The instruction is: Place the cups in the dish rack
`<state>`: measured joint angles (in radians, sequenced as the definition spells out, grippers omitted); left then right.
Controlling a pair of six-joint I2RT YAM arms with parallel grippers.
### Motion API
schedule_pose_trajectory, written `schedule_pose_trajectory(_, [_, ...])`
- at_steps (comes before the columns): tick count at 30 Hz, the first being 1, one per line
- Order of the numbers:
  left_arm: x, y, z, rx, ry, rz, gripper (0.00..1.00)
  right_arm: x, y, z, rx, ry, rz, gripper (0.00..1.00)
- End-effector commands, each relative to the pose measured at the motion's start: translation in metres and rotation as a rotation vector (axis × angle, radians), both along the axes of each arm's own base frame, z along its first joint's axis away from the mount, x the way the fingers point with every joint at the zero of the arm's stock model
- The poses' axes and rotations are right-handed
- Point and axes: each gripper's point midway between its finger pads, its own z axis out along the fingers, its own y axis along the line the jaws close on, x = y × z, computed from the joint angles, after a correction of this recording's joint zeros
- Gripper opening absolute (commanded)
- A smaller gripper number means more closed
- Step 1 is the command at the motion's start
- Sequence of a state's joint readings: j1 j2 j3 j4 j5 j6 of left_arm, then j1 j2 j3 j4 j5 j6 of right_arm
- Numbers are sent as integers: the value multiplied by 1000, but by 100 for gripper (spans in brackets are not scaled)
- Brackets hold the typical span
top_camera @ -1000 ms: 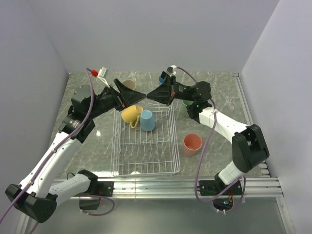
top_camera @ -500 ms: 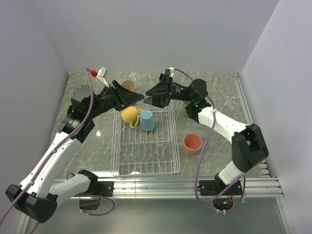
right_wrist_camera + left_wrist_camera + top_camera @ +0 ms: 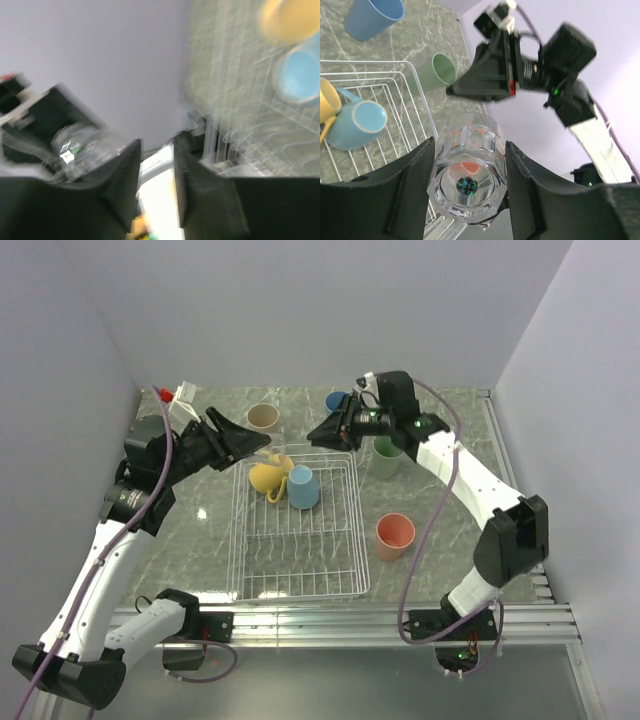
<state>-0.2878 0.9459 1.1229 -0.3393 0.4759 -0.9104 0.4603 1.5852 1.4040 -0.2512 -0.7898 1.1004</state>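
Both hands hang over the far rim of the rack (image 3: 233, 540) with a narrow gap between them: the left hand (image 3: 258, 445) closed round a clear glass (image 3: 466, 175), the right hand (image 3: 315, 434) with jaws apart. A yellow mug (image 3: 265, 478) and a light-blue mug (image 3: 303, 488) fill the rack's far part, while its near grid lies open. A green cup (image 3: 385, 460) crowds the far right corner.

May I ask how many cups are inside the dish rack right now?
2: the yellow mug and the light-blue mug, side by side at the far end of the dish rack. None seems hidden.

Dish rack (image 3: 300, 552) holds yellow mug (image 3: 264, 478) — and light-blue mug (image 3: 302, 488).
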Motion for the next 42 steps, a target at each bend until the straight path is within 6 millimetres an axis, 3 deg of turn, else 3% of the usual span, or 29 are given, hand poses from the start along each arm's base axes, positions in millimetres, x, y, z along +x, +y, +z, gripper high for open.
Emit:
schedule_pose_trajectory(1, [-12,7,29,5,-99,-9,0,27,-16,-7,-228,-116,-39,28])
schedule_pose_trajectory(2, [-13,8,28,8,-96,-8,0,38,-12,-25,-266,-111,-23,20])
schedule_pose_trajectory(4, [-14,10,28,10,-96,-5,0,54,-9,-39,-331,-96,-26,19])
schedule_pose_trajectory(7, [-17,12,27,20,-92,0,0,71,-7,-61,-422,-101,-18,0])
schedule_pose_trajectory(24, [-37,20,21,37,-62,5,0,90,32,-155,-695,-97,28,0])
schedule_pose_trajectory(34, [-42,23,18,79,-52,-1,0,99,18,-184,-819,-98,-7,0])
schedule_pose_trajectory(42, [-39,23,15,100,-48,-14,0,96,29,-211,-797,-53,19,0])
